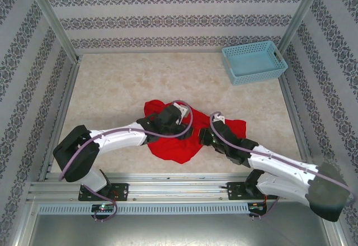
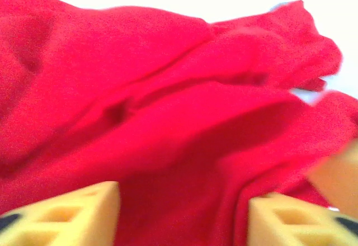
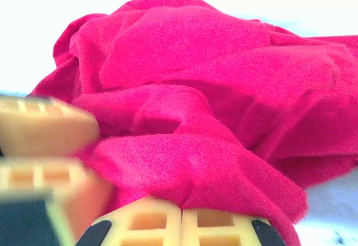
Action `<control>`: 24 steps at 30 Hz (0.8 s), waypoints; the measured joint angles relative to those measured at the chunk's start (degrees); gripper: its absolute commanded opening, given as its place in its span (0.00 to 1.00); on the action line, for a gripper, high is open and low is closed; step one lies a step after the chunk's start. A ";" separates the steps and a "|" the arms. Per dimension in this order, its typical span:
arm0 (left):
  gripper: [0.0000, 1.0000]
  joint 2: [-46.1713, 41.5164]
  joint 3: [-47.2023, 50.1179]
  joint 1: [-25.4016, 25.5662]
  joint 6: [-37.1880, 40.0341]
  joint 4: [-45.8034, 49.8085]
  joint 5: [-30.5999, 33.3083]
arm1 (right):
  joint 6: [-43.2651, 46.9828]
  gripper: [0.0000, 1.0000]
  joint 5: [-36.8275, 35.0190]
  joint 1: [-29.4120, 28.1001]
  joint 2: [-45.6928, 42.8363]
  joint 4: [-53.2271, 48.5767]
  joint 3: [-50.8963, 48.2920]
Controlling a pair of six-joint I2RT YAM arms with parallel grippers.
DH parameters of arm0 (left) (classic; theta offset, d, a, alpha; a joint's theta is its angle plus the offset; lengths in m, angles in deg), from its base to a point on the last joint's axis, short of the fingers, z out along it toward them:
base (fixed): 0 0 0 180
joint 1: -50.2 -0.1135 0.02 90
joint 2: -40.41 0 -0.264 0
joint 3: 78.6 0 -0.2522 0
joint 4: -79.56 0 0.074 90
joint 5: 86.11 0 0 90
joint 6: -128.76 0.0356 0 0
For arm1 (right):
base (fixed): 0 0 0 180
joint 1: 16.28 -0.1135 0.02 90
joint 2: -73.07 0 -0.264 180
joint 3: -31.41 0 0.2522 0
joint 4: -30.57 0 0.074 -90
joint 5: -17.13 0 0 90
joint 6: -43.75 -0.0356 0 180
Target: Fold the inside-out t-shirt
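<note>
Red inside-out t-shirt (image 1: 179, 145) lies crumpled in a heap on the table (image 1: 112, 89), just toward 6 o'clock from the table's middle in the top view, close in front of both arm bases. Light blue basket (image 1: 258, 79) sits well apart at the far 1 o'clock corner. Left gripper (image 1: 173, 117) is over the heap's 10 o'clock part; on its wrist camera the left gripper (image 2: 182, 201) has jaws spread apart, with wrinkled red cloth in the gap between the yellow fingers (image 2: 84, 212), nothing clamped. Right gripper (image 1: 208, 135) is at the heap's 3 o'clock side; on its wrist camera the right gripper (image 3: 182, 221) has jaws pressed together, a fold of the shirt lying right over the tips. Can't tell if any cloth is pinched between them. The shirt bunches in thick folds from 9 to 3 o'clock across that view. Blurred yellow fingers (image 3: 45, 128) of the other gripper show at 9 o'clock, touching the cloth.
</note>
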 measured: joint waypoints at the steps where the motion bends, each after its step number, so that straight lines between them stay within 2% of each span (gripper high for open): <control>1: 0.72 0.24 -1.51 -1.07 0.35 1.46 0.74 | -0.09 0.00 -0.39 -0.52 -1.46 -2.03 0.00; 5: 0.88 3.80 -10.69 -3.45 1.70 6.23 4.66 | -1.62 0.00 -1.27 -2.16 -6.62 -9.49 -0.09; 10: 0.88 12.11 -19.61 -4.90 2.19 9.22 6.32 | -3.69 0.00 -1.70 -2.80 -10.05 -15.04 -1.38; 13: 0.85 17.68 -21.79 -5.27 2.47 11.52 6.27 | -4.61 0.00 -2.10 -2.80 -10.49 -17.88 -1.57; 16: 0.70 22.01 -22.53 -5.29 2.75 14.34 6.27 | -5.18 0.00 -2.12 -2.80 -11.04 -19.89 -1.57; 18: 0.54 24.48 -23.52 -5.31 2.86 16.24 6.73 | -5.95 0.00 -2.10 -2.80 -11.10 -21.27 -1.57; 20: 0.28 26.38 -24.76 -5.66 2.14 17.73 7.45 | -6.56 0.00 -2.05 -2.80 -11.08 -22.77 -1.57; 22: 0.09 26.82 -25.46 -6.69 1.27 18.45 7.82 | -7.21 0.00 -1.81 -2.80 -11.08 -24.17 -1.57; 23: 0.02 26.82 -25.66 -7.50 0.85 18.80 8.09 | -7.54 0.00 -1.55 -2.80 -11.08 -24.76 -1.57; 24: 0.00 26.82 -25.75 -8.31 0.11 18.95 8.50 | -7.65 0.00 -1.44 -2.80 -11.08 -25.07 -1.57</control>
